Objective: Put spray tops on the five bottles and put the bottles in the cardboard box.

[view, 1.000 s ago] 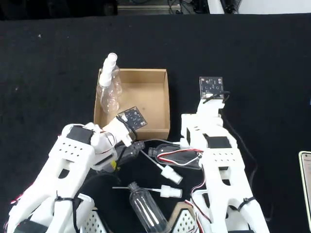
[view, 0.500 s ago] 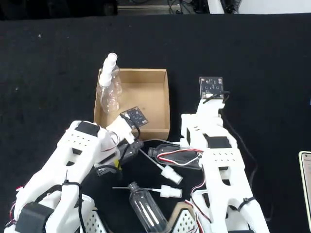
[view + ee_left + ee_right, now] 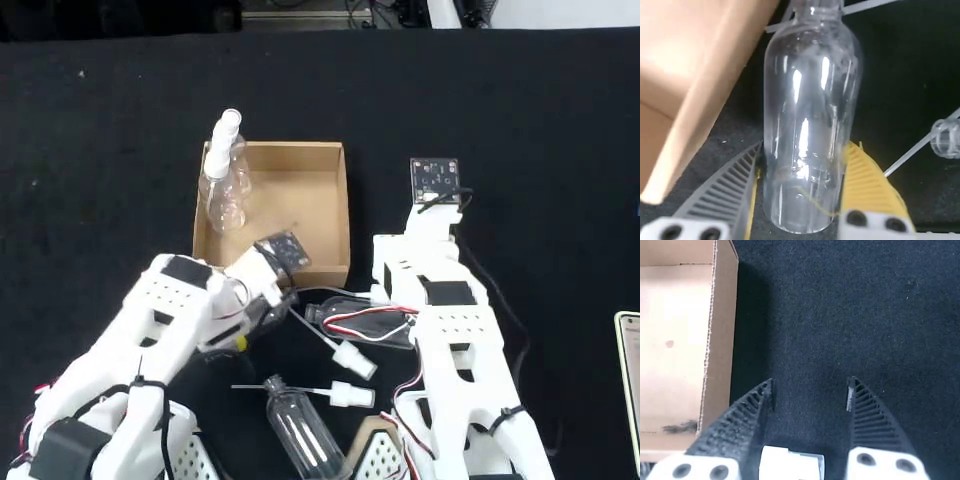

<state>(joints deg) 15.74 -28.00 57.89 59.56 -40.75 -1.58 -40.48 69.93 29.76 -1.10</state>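
Clear plastic bottle (image 3: pixel 810 115) is clamped by its body in the left hand (image 3: pixel 802 165), just beside the cardboard box (image 3: pixel 695 85), probably so the neck's free for a spray top (image 3: pixel 352 358). Right hand (image 3: pixel 810 390) is partly open over bare bench (image 3: pixel 865 300).

A black tablecloth (image 3: pixel 520 110) spreads wide. A flat pale object (image 3: pixel 630 370) lies at its right edge; cables (image 3: pixel 358 10) show beyond its far edge.
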